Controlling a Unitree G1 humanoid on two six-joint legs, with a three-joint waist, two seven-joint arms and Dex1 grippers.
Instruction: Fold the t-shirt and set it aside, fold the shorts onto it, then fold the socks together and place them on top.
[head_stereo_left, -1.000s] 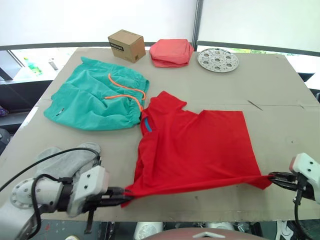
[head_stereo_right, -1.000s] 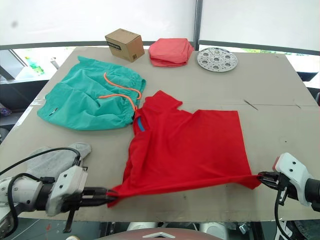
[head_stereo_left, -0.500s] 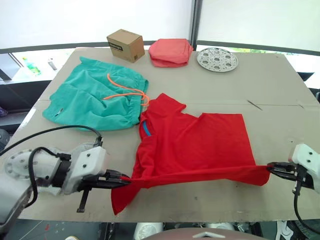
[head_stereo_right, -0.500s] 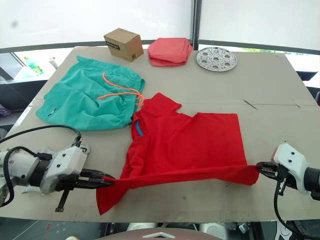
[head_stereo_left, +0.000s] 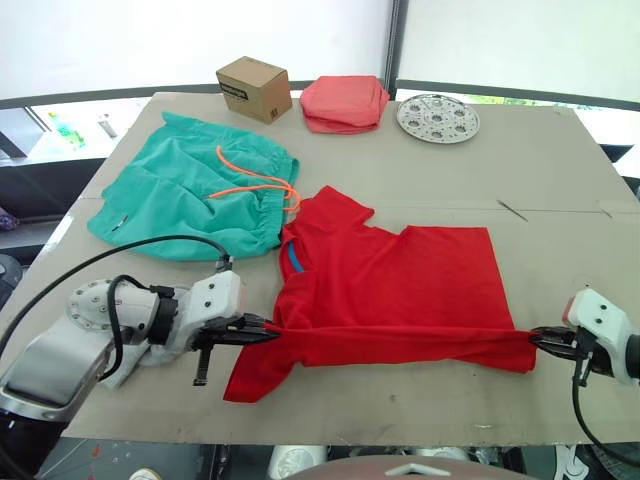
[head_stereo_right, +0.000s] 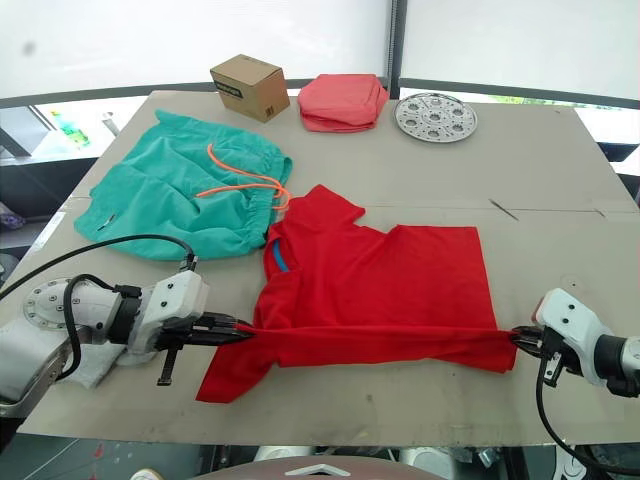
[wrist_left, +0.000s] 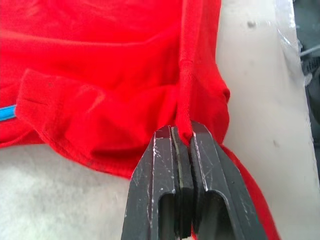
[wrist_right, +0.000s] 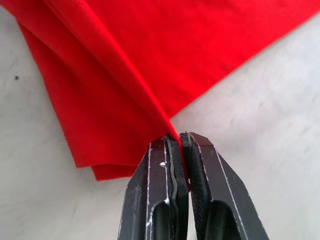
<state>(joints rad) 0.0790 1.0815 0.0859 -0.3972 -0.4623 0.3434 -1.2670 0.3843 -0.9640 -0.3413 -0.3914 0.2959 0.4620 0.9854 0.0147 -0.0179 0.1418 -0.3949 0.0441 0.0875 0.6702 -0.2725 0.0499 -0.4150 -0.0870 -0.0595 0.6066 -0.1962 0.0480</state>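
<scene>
The red t-shirt (head_stereo_left: 400, 285) lies in the middle of the table, its near edge lifted into a taut fold. My left gripper (head_stereo_left: 268, 333) is shut on the shirt's near left edge, and my right gripper (head_stereo_left: 537, 339) is shut on its near right corner. Both wrist views show red cloth (wrist_left: 183, 95) pinched between closed fingers (wrist_right: 167, 165). The teal shorts (head_stereo_left: 190, 195) with an orange drawstring lie spread at the left. A grey sock (head_stereo_left: 125, 365) is mostly hidden under my left arm.
At the table's far edge stand a cardboard box (head_stereo_left: 253, 89), a folded salmon-pink cloth (head_stereo_left: 344, 102) and a round perforated metal disc (head_stereo_left: 438, 117). The table's near edge (head_stereo_left: 400, 432) runs just below the shirt.
Both grippers have carried the shirt's near edge away from the table's front edge, toward the far side. The left moved further, and a flap of cloth now hangs below it.
</scene>
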